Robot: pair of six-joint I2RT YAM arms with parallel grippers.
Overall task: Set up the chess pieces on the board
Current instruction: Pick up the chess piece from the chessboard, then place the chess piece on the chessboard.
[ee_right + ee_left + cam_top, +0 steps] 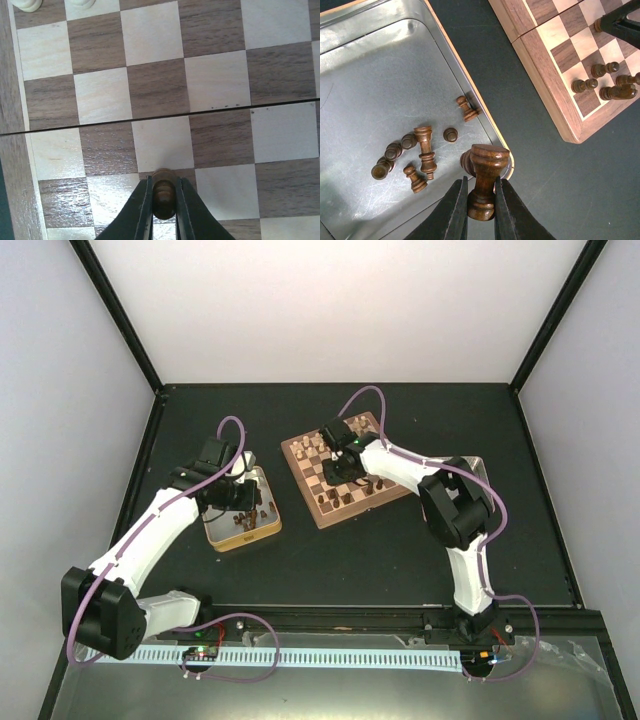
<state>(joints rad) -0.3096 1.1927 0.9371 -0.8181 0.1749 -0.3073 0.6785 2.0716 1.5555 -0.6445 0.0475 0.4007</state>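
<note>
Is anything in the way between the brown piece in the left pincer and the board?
Nothing visible. The left pincer holds the piece over the tin's corner, and only bare table lies between it and the board. The right pincer is over the board.

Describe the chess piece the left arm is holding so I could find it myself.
Start at the open metal tin left of the chessboard. At its corner nearest the board, the left claw pinches a dark-brown chessman by its stem. Unlike the small dark pieces loose in the tin, it sits between black fingers and has a broad flat-topped head.
</note>
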